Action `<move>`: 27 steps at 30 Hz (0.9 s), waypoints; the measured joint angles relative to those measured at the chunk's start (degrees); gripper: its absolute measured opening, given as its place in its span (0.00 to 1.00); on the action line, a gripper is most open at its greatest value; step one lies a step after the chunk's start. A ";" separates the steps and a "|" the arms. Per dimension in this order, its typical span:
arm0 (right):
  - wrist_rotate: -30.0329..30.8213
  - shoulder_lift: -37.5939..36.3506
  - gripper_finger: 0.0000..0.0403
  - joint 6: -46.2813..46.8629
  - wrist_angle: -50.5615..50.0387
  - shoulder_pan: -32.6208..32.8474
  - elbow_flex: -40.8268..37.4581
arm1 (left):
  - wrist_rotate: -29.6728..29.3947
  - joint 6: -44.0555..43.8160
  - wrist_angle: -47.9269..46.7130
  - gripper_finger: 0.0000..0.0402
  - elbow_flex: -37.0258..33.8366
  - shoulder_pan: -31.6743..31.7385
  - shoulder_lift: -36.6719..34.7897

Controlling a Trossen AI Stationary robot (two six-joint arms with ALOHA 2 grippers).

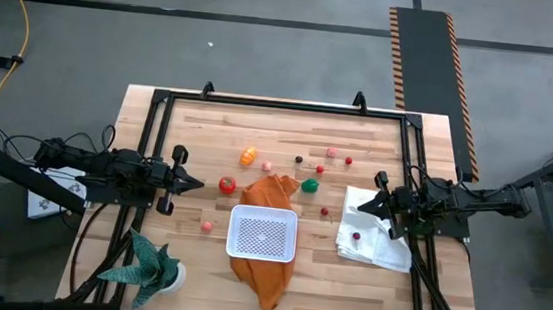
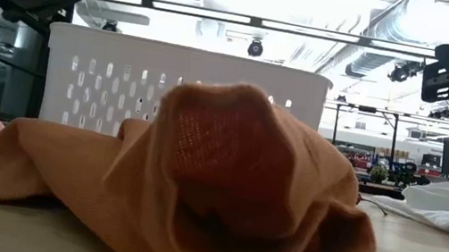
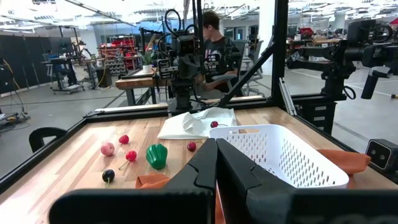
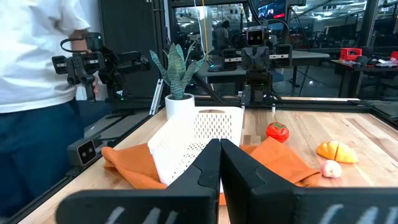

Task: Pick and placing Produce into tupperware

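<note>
Produce such as the red tomato, just ahead of the closed, empty left gripper, needs fingers opened first, then lowered around it; right gripper waits closed.

overhead, tabletop, two facing wrist views

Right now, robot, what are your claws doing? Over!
Left claw and right claw shut, empty, parked at table sides. Tupperware empty on orange cloth. Produce scattered, tomato nearest. Nothing blocking.

Tupperware on orange cloth, produce scattered.
</note>
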 joint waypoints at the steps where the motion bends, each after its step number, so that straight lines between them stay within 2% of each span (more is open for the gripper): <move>1: 0.00 0.00 0.00 0.00 0.01 -0.02 0.00 | 0.00 0.00 0.02 0.00 0.00 0.02 0.00; 6: 0.02 0.00 0.00 0.00 0.01 0.00 0.00 | 0.42 -4.38 0.08 0.00 0.00 0.00 -0.01; 14: 0.02 0.00 0.00 0.00 0.00 -0.02 0.00 | 0.83 -31.56 1.41 0.00 0.00 0.01 -0.02; 19: 0.01 0.00 0.00 0.00 0.01 -0.02 0.00 | 0.83 -44.45 1.46 0.00 0.00 0.00 -0.02; 25: 0.02 0.00 0.00 -3.08 0.11 0.00 0.00 | 0.77 -49.51 1.42 0.00 0.00 0.00 -0.02; 27: 0.01 0.00 0.00 -1.29 0.82 -0.01 0.00 | 0.29 -50.69 1.42 0.00 0.00 0.00 -0.02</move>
